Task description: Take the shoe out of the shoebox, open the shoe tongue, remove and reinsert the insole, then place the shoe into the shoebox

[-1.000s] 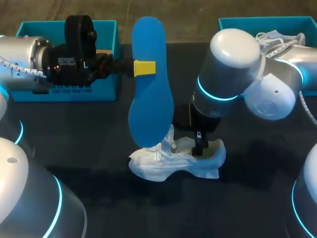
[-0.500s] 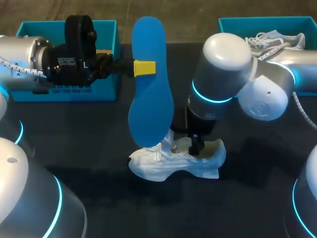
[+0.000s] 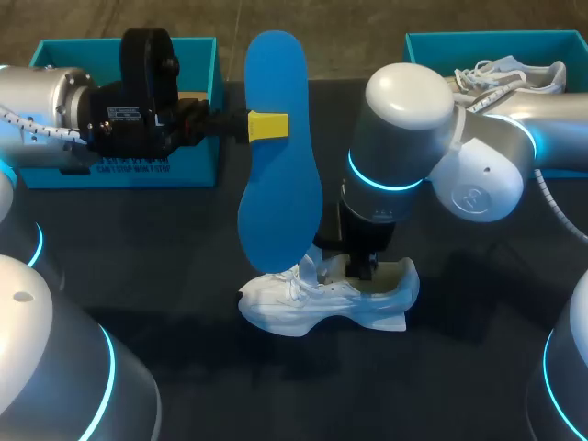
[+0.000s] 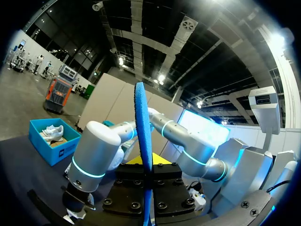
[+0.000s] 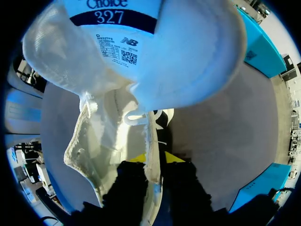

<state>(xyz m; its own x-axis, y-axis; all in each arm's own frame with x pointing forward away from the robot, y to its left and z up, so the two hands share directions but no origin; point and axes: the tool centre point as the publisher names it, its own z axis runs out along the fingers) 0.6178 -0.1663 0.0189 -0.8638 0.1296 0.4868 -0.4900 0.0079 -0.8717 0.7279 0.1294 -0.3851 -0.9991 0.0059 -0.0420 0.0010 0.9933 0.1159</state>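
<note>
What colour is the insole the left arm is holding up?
Bright blue; the insole shows best in the head view.

The long blue foam insole (image 3: 278, 165) looks matt and finely grainy, with a rougher thin edge. The white cloth shoe (image 3: 322, 299) is soft woven mesh with a smooth lining and a printed fabric label. Under the shoe, the dark table (image 3: 138, 276) is dull and lightly textured. Above the shoe, the rounded right arm shell (image 3: 413, 110) is glossy pale plastic. The left gripper (image 3: 266, 126) is matt black with smooth yellow tips.

Dark matte table (image 3: 184, 239) spans head view; surface plain, unpatterned; soft shadows, dim even lighting.
</note>
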